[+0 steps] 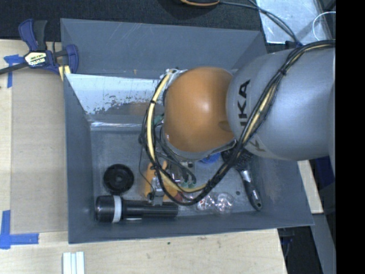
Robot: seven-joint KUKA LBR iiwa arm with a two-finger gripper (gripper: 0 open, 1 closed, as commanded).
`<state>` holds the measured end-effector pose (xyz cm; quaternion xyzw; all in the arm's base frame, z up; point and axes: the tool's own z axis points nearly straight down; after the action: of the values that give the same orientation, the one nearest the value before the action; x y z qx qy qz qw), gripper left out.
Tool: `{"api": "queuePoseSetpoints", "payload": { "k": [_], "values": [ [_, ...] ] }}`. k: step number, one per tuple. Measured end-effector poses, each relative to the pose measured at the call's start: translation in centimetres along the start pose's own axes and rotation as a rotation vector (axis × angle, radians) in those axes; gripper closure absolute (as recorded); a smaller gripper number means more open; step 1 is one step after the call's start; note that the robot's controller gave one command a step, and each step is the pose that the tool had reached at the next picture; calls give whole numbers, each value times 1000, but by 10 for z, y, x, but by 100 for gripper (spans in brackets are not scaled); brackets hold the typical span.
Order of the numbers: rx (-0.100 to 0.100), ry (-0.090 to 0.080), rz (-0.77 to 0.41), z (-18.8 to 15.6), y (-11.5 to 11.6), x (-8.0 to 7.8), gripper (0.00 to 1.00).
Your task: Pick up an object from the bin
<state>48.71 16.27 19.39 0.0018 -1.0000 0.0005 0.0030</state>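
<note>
- Claw (158, 188) sits low in bin (80, 153), under orange wrist cover (194, 110), approx 6 o'clock of bin floor; released or clenched: can't tell.
- Nearest thing: black cylinder (134, 209) w/ white band, lying flat along 6 o'clock wall, just at claw's 7 o'clock.
- Black round disc (118, 177) at claw's 9 o'clock.
- Clear crinkly bit (215, 203) at 4 o'clock, black pen-like tool (251, 190) at 3 o'clock.
</note>
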Motion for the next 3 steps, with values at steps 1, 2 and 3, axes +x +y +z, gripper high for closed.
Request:
{"api": "queuePoseSetpoints", "payload": {
  "k": [1,2,3],
  "values": [
    [-2,-8,4,-5,-1,-2,0],
    [-2,-9,-252,95,45,-46,0],
    [-3,-18,-391,43,84,-66,0]
  ]
}}
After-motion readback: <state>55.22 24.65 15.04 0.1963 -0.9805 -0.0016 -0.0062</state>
